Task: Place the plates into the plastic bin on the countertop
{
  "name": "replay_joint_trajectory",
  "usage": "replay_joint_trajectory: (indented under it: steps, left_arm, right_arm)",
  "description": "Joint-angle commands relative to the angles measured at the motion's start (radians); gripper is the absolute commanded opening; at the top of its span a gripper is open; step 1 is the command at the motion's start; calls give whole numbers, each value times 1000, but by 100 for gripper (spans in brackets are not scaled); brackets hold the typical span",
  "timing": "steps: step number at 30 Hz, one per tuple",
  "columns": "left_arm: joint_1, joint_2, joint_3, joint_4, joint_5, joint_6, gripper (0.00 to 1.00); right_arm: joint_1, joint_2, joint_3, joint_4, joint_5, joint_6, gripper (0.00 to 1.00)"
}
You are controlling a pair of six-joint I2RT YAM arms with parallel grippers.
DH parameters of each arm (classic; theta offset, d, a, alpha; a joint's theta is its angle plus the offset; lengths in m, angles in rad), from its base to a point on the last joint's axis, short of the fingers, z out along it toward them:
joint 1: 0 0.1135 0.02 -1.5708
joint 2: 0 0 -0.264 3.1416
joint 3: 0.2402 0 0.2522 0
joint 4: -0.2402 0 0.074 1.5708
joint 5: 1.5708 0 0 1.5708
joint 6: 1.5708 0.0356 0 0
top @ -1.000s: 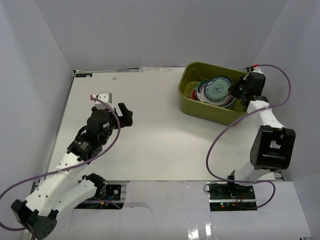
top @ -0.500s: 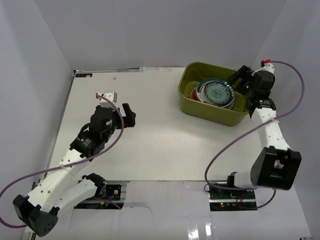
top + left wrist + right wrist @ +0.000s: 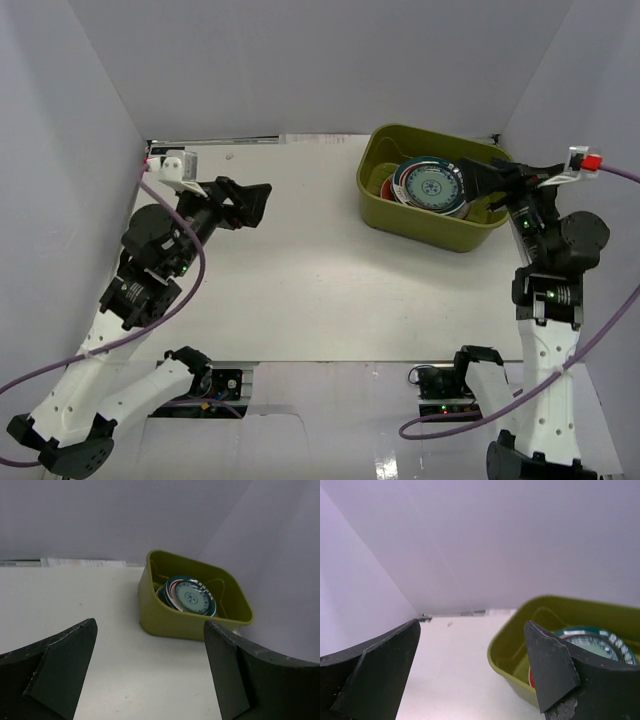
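Note:
The olive-green plastic bin (image 3: 384, 212) stands at the back right of the white countertop (image 3: 300, 270). Inside it lies a stack of plates (image 3: 432, 186), a teal patterned one on top and a red rim showing beneath. My right gripper (image 3: 478, 182) hovers open over the bin's right end, holding nothing. My left gripper (image 3: 250, 200) hangs open and empty above the counter's back left, pointing at the bin. The left wrist view shows the bin (image 3: 190, 627) and plates (image 3: 190, 596) beyond the left gripper (image 3: 150, 630). In the right wrist view the bin (image 3: 502, 667) and plates (image 3: 592, 641) sit behind the right gripper (image 3: 472, 627).
White walls close in the counter at the left, back and right. Purple cables (image 3: 190, 290) loop off both arms. A thin dark strip (image 3: 215, 142) runs along the counter's back edge. Both arm bases sit at the near edge.
My right gripper opened, let go of the teal plate onto the stack and drew back to the right. The left arm rose and swung toward the back left.

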Motion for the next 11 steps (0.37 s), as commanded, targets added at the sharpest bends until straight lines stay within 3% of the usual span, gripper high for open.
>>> replay_joint_trajectory:
  steps: [1,11]
  left_arm:
    - [3,-71,26,73,-8,6,98]
    - [3,-145,18,81,-40,-9,98]
  right_arm:
    - [3,-89,77,32,-7,-1,90]
    - [3,-184,97,16,58,-35,90]
